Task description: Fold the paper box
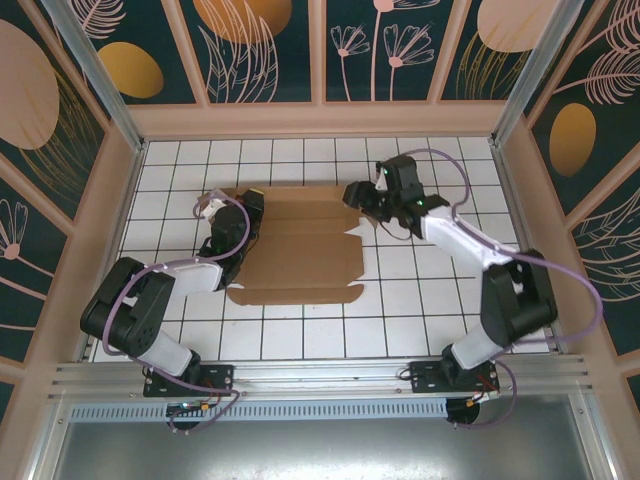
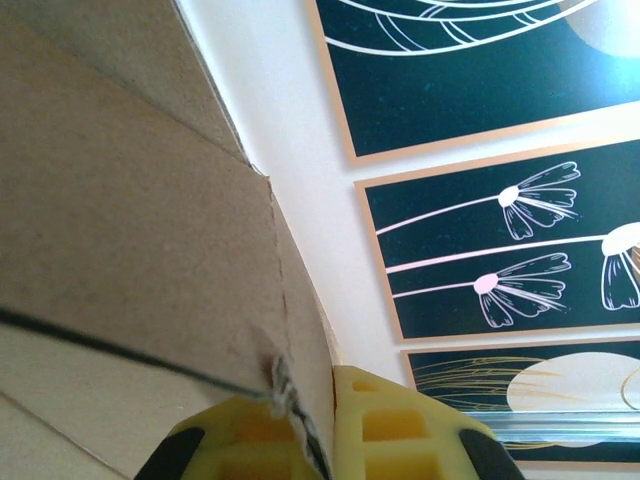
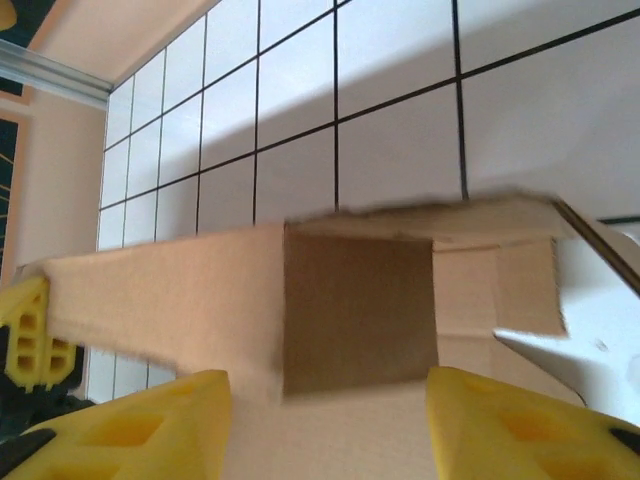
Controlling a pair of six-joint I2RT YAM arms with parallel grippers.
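Paper box (image 1: 300, 250), brown, creased, mostly flat

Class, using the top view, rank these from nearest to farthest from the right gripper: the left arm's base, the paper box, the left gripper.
1. paper box: right at the right gripper, mid-table.
2. left gripper: across the box, at its left edge.
3. left arm's base: near edge of the table, bottom left.
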